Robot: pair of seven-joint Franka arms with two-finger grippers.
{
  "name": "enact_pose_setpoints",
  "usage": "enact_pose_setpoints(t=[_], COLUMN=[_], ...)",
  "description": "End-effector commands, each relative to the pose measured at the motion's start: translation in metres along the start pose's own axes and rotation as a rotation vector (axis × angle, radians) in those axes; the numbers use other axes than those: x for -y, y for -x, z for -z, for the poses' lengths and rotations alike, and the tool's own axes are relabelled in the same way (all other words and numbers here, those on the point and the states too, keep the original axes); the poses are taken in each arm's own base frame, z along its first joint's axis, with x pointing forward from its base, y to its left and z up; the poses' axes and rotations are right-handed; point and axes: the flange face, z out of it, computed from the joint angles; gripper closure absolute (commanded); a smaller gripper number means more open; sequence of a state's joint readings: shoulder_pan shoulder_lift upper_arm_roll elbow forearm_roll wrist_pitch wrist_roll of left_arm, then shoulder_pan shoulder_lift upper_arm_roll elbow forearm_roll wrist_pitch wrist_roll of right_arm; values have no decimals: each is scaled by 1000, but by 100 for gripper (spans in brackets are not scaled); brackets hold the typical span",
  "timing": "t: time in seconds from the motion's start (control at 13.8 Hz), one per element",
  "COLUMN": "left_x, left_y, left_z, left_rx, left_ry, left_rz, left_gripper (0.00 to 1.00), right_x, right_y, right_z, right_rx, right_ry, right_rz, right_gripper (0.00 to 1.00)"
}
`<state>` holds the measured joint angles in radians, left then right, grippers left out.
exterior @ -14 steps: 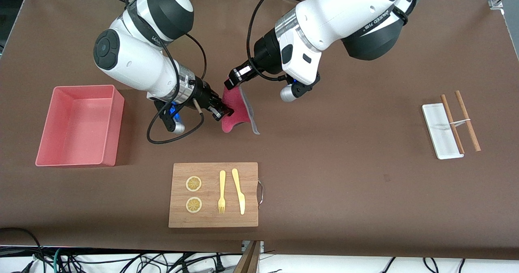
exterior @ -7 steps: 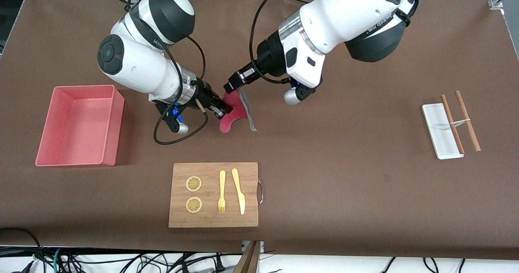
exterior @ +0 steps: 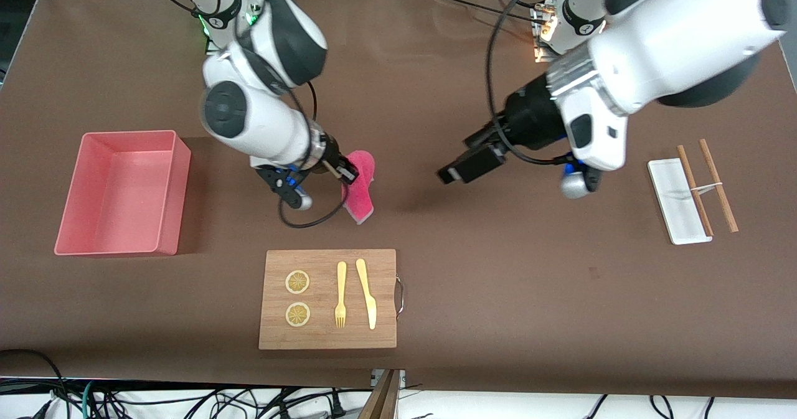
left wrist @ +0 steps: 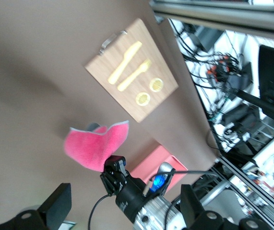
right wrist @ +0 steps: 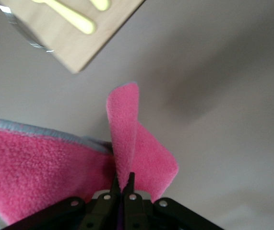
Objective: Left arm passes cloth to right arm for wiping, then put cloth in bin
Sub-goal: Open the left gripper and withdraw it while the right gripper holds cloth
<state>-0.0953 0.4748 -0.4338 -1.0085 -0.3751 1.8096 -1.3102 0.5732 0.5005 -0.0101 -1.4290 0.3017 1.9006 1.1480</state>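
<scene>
Handover done. Right end effector (exterior: pixel 348 173) pinches cloth (exterior: pixel 360 188) hanging over bench (exterior: pixel 498 269), board (exterior: pixel 328 299) at its 6 o'clock. Left end effector (exterior: pixel 464 167) open, empty, clear.

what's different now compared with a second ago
The left tool has let go of the cloth and drawn back toward the left arm's end, open. The right tool alone holds the cloth, now hanging nearer the cutting board. The bin, board and white tray have not moved.
</scene>
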Motion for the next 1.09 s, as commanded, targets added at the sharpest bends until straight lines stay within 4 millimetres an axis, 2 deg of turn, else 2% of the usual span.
enact_pose_setpoints(t=[0.0, 0.15, 0.29, 0.44, 0.51, 0.58, 0.73, 0.8, 0.87, 1.02], left_x=[28, 57, 87, 116, 125, 133, 154, 166, 183, 209], left_y=[-36, -82, -125, -154, -154, -144, -106, -94, -89, -99], left_z=[32, 53, 72, 79, 85, 88, 88, 79, 66, 60], left_rx=[23, 45, 42, 9, -10, -34, -107, -157, -184, -202], left_ry=[-110, -197, -282, -420, -471, -518, -610, -640, -652, -664], left_rz=[-58, -111, -148, -261, -310, -334, -371, -404, -445, -470], left_gripper=[0, 0, 0, 0, 0, 0, 0, 0, 0, 0], right_x=[9, 9, 15, 17, 14, 8, -1, -4, -8, -21], right_y=[13, 9, 18, 23, 17, 7, -15, -28, -38, -66], right_z=[-69, -105, -134, -163, -169, -176, -184, -183, -180, -176], right_rx=[-56, -67, -74, -100, -119, -137, -161, -161, -156, -134], right_ry=[122, 166, 171, 189, 207, 232, 263, 266, 269, 288], right_rz=[62, 72, 92, 119, 124, 127, 122, 110, 114, 143], right_gripper=[100, 100, 100, 100, 100, 100, 100, 100, 100, 100])
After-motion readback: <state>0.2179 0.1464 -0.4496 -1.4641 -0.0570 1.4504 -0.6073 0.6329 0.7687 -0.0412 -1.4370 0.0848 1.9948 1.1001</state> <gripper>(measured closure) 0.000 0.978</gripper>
